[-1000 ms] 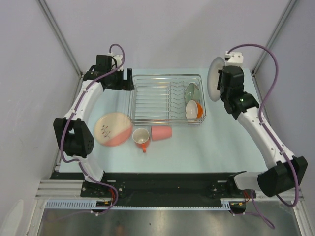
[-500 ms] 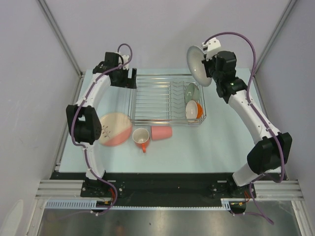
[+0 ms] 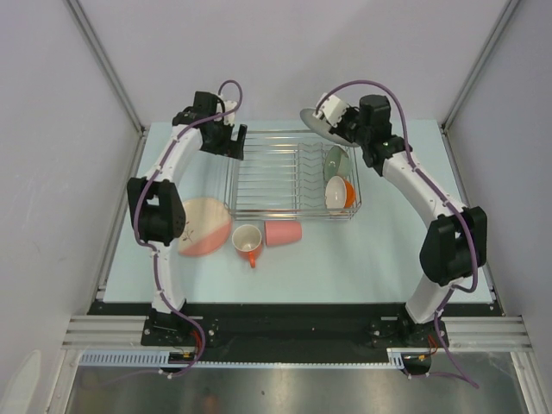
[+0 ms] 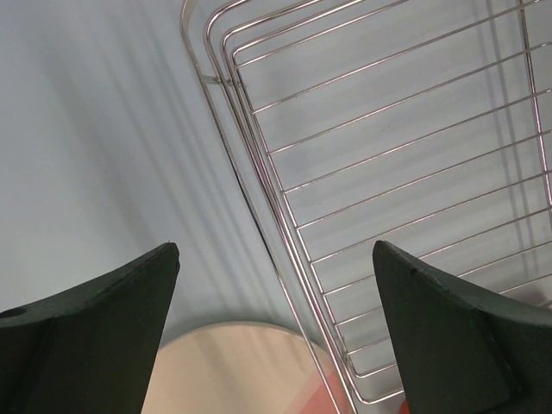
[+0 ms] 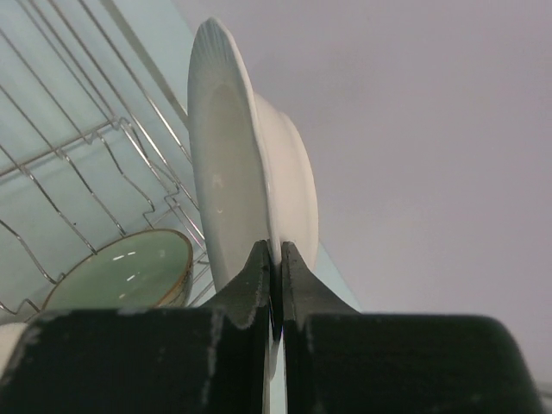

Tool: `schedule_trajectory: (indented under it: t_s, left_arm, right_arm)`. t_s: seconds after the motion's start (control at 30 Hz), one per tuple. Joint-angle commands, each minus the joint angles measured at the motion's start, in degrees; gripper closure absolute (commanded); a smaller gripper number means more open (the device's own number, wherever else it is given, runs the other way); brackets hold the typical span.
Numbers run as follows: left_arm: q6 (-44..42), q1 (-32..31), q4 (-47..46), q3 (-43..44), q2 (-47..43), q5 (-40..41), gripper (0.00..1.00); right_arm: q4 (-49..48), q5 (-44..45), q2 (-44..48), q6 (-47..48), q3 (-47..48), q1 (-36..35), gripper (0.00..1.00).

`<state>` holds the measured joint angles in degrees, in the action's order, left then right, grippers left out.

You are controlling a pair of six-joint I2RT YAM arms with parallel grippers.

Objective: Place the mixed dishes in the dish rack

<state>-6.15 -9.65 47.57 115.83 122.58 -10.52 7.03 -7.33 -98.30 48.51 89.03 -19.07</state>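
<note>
The right gripper has its fingers pressed together on the rim of the large whitish plate, pinching it at the edge; in the wrist view the plate stands on edge above the fingers, its hollow face turned to the left. From above, that plate hangs in the air over the far edge of the dish rack, right of the rack's middle, tilted and not touching the wires.

The left gripper is spread wide and holds nothing; it hovers at the far left corner of the rack, one finger over the table, the other over the rack's grid.

The rack sits on the pale blue table, towards the far side; its left half holds no dishes. In its right end the pale green bowl stands on edge among the dividers; just near of it are the small white bowl and the orange cup, touching each other (whether one sits inside the other cannot be told).

Three dishes lie on the table near of the rack: the pink plate flat at the left, just beside the rack's near left corner, its left edge hidden by the left arm's elbow; the orange-handled white mug upright to its right, handle pointing near; the pink tumbler on its side, just beside the mug and close to the rack's near edge.
</note>
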Motion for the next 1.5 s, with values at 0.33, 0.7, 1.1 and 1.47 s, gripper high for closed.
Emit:
schedule_trajectory:
  t_s: [0.33, 0.7, 1.1, 1.47]
  left_arm:
    - [-2.5, -0.1, -0.5, 1.7, 0.7, 0.9, 0.00]
    - [-2.9, 0.0, -1.3, 2.4, 1.9, 0.8, 0.00]
    - [-5.4, -0.5, -0.6, 8.5, 6.4, 0.6, 0.00]
    - [-8.6, -1.6, 1.8, 14.9, 12.4, -0.1, 0.01]
  right_arm:
    - [-5.2, -7.3, -6.0, 15.4, 10.9, -2.2, 1.00]
    - [-3.8, -10.4, -10.5, 15.5, 12.0, -1.9, 1.00]
    - [-6.5, -13.0, -14.1, 12.8, 12.7, -0.6, 1.00]
    - [-17.0, -10.0, -15.2, 9.0, 8.6, -2.8, 0.82]
